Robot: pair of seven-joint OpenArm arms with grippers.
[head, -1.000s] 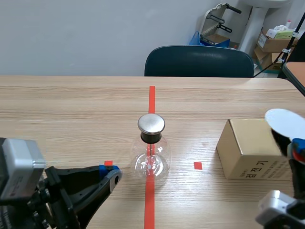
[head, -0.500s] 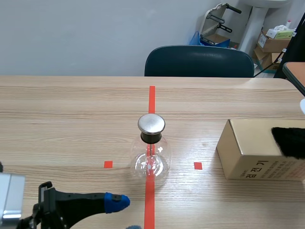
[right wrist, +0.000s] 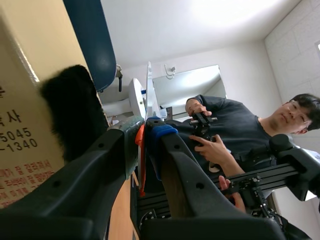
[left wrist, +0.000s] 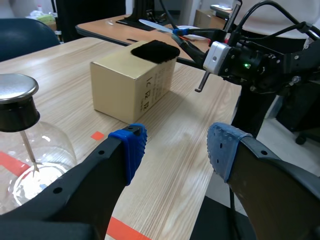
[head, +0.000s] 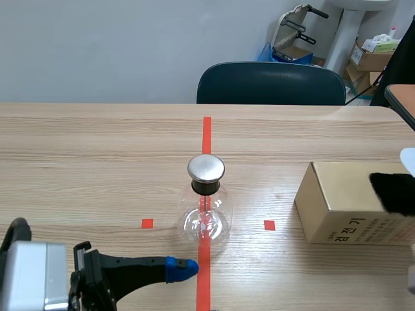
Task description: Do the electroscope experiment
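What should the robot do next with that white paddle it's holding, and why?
Probably rub the paddle across the black fur pad on the box. The right gripper is shut on the paddle right beside the fur, while the glass flask with its metal cap stands apart. Charging likely comes first.

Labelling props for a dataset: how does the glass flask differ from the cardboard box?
The glass flask is clear and round; the cardboard box is opaque tan and square-edged. The flask carries a metal cap; the box a black fur pad. Both stand on the table.
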